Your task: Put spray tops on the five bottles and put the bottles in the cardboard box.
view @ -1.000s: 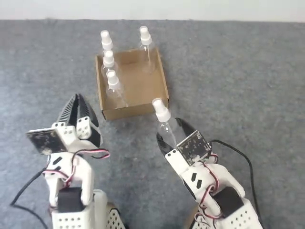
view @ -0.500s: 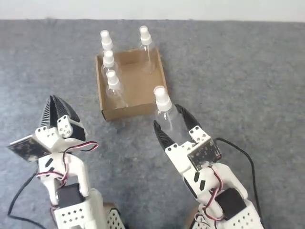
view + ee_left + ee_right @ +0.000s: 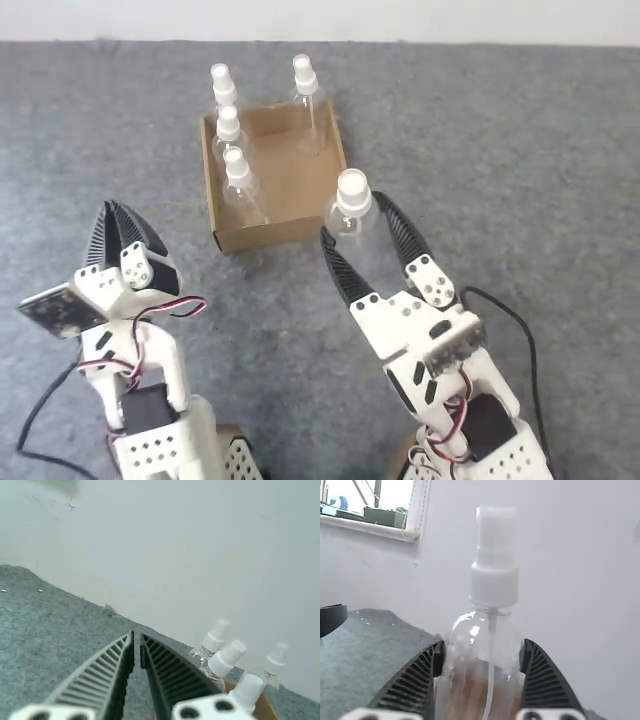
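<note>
In the high view the open cardboard box [image 3: 280, 234] sits at the table's middle back. Two capped clear bottles [image 3: 237, 168] stand inside along its left wall, and a third [image 3: 305, 78] stands in its back right corner. Another bottle [image 3: 221, 80] rises at the back left corner with its base hidden. My right gripper [image 3: 352, 222] is shut on the fifth bottle [image 3: 352, 190], held upright above the box's front right corner. The right wrist view shows this bottle [image 3: 492, 580] between the fingers [image 3: 422, 672]. My left gripper [image 3: 113, 212] is shut on nothing, off to the front left of the box; its tips [image 3: 137, 638] point past the bottles [image 3: 227, 656].
Grey carpet [image 3: 500, 150] covers the table, with open room to the right of the box and to its far left. A pale wall [image 3: 200, 540] runs behind the back edge. Cables [image 3: 510, 330] trail beside the right arm's base.
The right gripper has risen with the bottle and carried it toward the box's front right corner. The left arm swung left, then stayed still.
</note>
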`<state>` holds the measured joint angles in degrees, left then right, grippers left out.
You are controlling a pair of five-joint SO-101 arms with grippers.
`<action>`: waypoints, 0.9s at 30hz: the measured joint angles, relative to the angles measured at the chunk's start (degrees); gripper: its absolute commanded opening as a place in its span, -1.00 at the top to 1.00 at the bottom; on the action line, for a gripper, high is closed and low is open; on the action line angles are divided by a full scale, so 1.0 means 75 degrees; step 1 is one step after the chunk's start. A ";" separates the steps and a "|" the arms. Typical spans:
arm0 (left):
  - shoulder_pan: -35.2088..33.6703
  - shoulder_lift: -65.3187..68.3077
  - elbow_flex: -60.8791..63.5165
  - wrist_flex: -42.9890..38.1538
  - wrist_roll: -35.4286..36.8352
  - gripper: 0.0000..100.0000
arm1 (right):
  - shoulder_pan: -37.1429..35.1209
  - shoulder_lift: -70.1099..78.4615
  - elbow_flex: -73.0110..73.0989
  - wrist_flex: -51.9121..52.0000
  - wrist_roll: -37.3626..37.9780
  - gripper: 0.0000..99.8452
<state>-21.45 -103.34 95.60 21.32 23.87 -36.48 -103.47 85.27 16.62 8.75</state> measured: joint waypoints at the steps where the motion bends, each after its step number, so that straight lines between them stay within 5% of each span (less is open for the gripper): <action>1: 0.0000 0.0000 0.0000 0.0000 0.0000 0.98 | 0.0000 0.0000 0.0000 -0.0105 0.0000 0.98; 7: 0.0000 0.0000 0.0000 0.0000 0.0000 0.98 | 0.0000 0.0070 -0.0410 -0.0375 0.0000 0.98; 27: 0.0000 0.0000 0.0082 0.0000 0.0000 0.98 | 0.0000 0.4900 -0.2239 -0.1606 0.0000 0.99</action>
<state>-21.45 -103.34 96.22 21.32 23.87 -36.48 -66.73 68.48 4.57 8.75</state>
